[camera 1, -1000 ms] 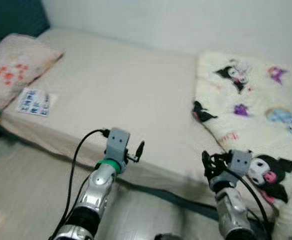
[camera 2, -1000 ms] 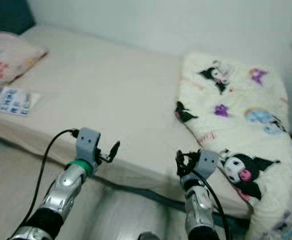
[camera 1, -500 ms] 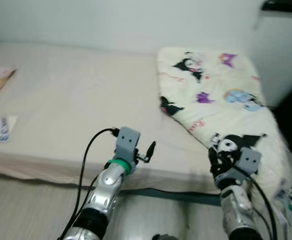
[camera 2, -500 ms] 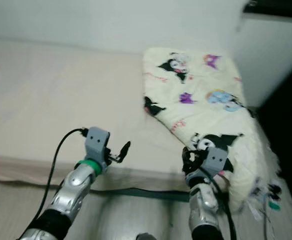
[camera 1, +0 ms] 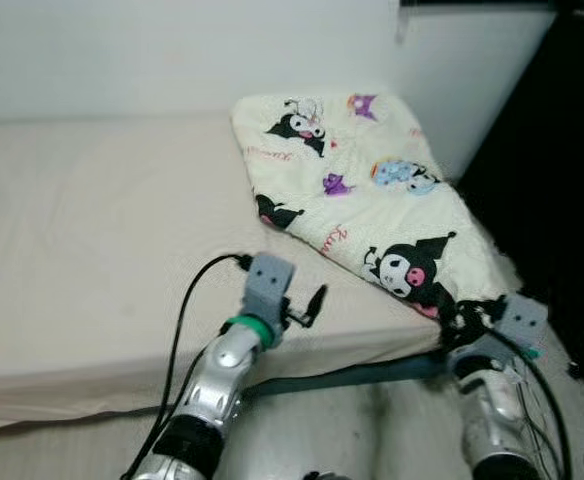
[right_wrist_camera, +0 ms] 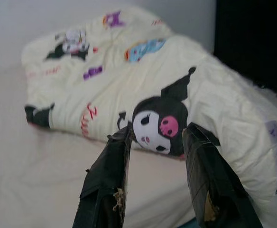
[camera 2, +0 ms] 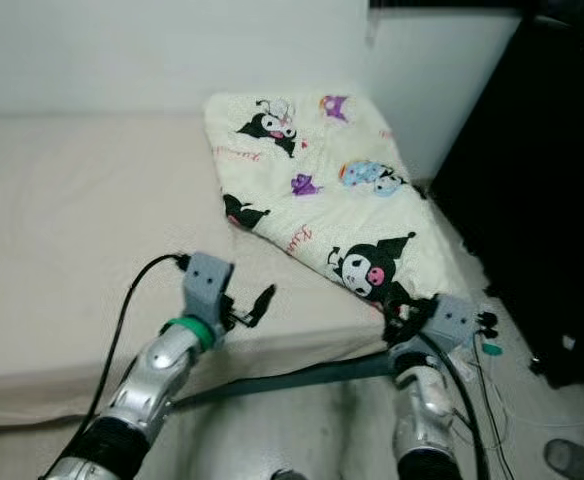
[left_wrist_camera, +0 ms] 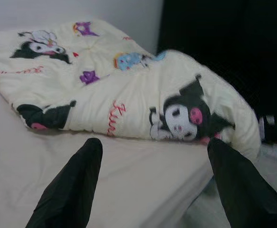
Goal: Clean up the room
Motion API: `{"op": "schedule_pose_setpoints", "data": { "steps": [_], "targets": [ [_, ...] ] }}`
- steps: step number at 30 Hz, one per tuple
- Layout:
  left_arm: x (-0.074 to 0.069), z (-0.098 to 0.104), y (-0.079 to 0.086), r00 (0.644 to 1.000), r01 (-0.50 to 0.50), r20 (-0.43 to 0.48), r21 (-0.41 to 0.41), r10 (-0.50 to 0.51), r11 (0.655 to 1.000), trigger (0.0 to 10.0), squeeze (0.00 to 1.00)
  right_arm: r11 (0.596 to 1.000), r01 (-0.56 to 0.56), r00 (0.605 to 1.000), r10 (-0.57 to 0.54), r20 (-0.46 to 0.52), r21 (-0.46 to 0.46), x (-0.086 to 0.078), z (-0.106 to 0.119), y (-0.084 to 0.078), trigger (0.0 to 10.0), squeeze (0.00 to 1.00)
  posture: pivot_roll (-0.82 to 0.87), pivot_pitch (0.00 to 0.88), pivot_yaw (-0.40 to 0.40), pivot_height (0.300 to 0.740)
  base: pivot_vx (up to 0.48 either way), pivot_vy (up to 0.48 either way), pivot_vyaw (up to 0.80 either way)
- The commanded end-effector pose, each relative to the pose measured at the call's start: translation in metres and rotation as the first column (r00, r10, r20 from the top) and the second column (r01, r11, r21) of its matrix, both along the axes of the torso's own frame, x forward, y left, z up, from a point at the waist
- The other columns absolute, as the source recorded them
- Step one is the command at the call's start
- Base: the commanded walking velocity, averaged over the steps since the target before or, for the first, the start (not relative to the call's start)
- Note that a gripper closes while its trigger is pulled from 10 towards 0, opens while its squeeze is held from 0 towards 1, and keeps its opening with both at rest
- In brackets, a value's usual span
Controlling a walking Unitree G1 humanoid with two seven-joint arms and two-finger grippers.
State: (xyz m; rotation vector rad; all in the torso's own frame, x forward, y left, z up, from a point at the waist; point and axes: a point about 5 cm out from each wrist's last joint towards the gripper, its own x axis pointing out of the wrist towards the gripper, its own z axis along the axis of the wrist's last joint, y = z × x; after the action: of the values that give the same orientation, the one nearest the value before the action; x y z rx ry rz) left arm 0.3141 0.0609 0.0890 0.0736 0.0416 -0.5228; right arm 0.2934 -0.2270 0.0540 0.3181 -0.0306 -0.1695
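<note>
A cartoon-print quilt (camera 1: 362, 190) lies folded on the beige bed (camera 1: 102, 250).

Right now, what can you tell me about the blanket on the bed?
The blanket is cream, soft and quilted-looking, printed with black cartoon characters, purple and blue figures and red script. It lies folded into a thick slab at the right end of the bed, its far end by the wall, its near corner drooping over the mattress edge. Both grippers are short of it: left gripper, right gripper.
</note>
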Motion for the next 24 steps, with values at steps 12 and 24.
{"op": "schedule_pose_setpoints", "data": {
  "steps": [12, 24],
  "targets": [
    [-0.002, -0.007, 0.003, 0.999, -0.009, -0.04, 0.009, 0.01, 1.0, 10.0, 0.0, 1.0, -0.001, 0.999, 0.002, -0.043, 0.014, -0.006, -0.01, 0.002, 10.0, 0.0, -0.04, 0.044, 0.055, 0.72, 0.0, 0.0, -0.79],
    [-0.009, -0.028, 0.033, 0.993, -0.074, -0.083, 0.092, 0.081, 0.993, 10.0, 0.0, 1.0, -0.008, 0.998, 0.009, -0.058, 0.016, -0.009, -0.013, 0.005, 10.0, 0.0, -0.03, 0.052, 0.052, 0.72, 0.0, 0.0, -0.79]
  ]
}}
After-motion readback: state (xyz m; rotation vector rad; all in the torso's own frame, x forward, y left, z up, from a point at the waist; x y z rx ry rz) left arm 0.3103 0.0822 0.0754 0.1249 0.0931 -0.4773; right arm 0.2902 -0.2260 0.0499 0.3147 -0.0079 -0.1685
